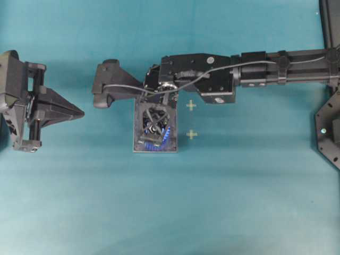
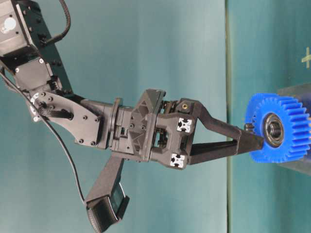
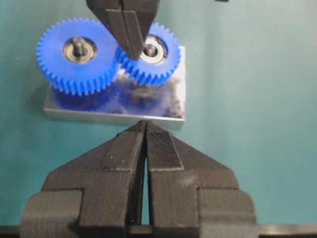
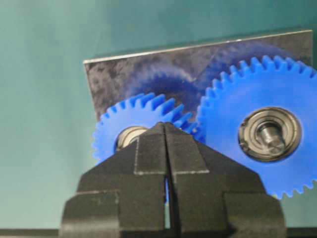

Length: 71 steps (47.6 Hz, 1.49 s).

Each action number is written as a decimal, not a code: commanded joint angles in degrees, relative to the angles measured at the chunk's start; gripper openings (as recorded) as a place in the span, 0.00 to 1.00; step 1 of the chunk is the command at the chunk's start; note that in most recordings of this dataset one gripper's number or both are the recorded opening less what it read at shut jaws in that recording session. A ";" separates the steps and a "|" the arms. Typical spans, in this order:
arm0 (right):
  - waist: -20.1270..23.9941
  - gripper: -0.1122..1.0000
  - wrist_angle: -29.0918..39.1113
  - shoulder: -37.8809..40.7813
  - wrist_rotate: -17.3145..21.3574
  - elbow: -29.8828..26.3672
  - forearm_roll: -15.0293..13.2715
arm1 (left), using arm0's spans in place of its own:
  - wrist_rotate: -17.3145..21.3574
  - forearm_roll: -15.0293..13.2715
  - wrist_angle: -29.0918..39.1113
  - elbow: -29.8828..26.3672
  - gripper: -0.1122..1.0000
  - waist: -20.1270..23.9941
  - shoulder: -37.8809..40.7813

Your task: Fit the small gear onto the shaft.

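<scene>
Altogether two gears: small gear (image 3: 148, 57), larger gear (image 3: 77, 54).

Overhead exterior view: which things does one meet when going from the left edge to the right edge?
Left gripper, fingers shut → right arm's wrist camera housing → grey plate with the blue gears, under the right gripper → two yellow cross marks → right arm reaching to the right edge.

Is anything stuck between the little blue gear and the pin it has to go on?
Nothing visible. The small gear already sits on the plate, meshed with the larger gear. The shut right gripper presses by its hub, right over the shaft, so the pin itself is hidden.
</scene>
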 commanded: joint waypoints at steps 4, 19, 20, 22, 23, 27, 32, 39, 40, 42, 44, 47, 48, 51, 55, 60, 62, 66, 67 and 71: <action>-2.11 0.09 -1.32 -1.93 2.81 2.72 -2.20 | -0.70 0.18 -0.53 -0.44 0.10 -0.09 -0.18; 0.18 0.09 -1.76 -7.56 7.56 11.69 -2.29 | -1.76 0.18 -0.62 -0.35 0.10 -0.09 -0.44; 0.62 0.09 -1.85 -8.17 8.09 12.22 -2.29 | -1.76 0.18 -0.62 -0.35 0.10 -0.09 -0.44; 1.41 0.09 -1.85 -9.40 9.14 13.01 -2.29 | -1.76 0.18 -0.62 -0.44 0.10 -0.09 -0.53; 1.76 0.09 -1.85 -10.02 9.76 13.27 -2.20 | -1.76 0.18 -0.62 -0.35 0.10 -0.09 -0.53; 2.99 0.09 -2.11 -12.39 12.66 13.80 -2.64 | -1.76 0.09 -0.62 -0.26 0.10 -0.09 -0.62; 3.25 0.09 -4.13 -13.10 13.71 12.39 -3.08 | -1.76 0.18 -0.62 -0.26 0.10 -0.09 -0.62; 2.72 0.09 -5.98 -11.07 13.27 8.17 -4.13 | -1.76 0.18 -0.62 -0.35 0.10 -0.09 -0.62; 2.55 0.09 -5.98 -10.46 13.18 7.56 -4.31 | -1.76 0.18 -0.62 -0.44 0.10 -0.09 -0.62; 2.37 0.09 -5.89 -9.14 12.92 6.24 -4.57 | -1.76 0.18 -0.53 -0.44 0.10 -0.09 -0.62; 2.29 0.09 -5.71 -7.82 12.57 5.01 -4.66 | -1.76 0.18 -0.62 -0.44 0.10 -0.09 -0.62; 2.11 0.09 -5.62 -5.54 11.51 3.25 -4.66 | -1.76 0.18 -0.62 -0.53 0.10 -0.09 -0.62; 2.02 0.09 -5.62 -5.01 11.16 2.81 -4.66 | -1.76 0.18 -0.62 -0.53 0.10 -0.09 -0.62; 1.85 0.09 -5.54 -3.78 10.90 1.76 -4.57 | -1.76 0.18 -0.62 -0.62 0.10 -0.09 -0.62; 1.67 0.09 -5.45 -3.08 10.72 1.41 -4.57 | -1.76 0.18 -0.62 -0.79 0.10 -0.09 -0.62; 1.14 0.09 -4.31 -2.99 10.72 2.46 -4.57 | -1.76 0.18 -0.62 -0.70 0.10 -0.09 -0.70; 0.88 0.09 -3.69 -3.16 10.81 3.16 -4.57 | -1.76 0.18 -0.62 -0.70 0.10 -0.09 -0.62; 0.62 0.09 -2.55 -3.78 11.07 5.10 -4.66 | -1.76 0.18 -0.62 -0.70 0.10 -0.09 -0.62; 0.62 0.09 -2.37 -4.04 11.16 5.71 -4.66 | -1.76 0.18 -0.62 -0.70 0.10 -0.09 -0.70; 1.05 0.09 -1.93 -5.45 12.74 7.91 -4.31 | -1.85 0.18 -0.44 -1.05 0.10 -0.26 -0.70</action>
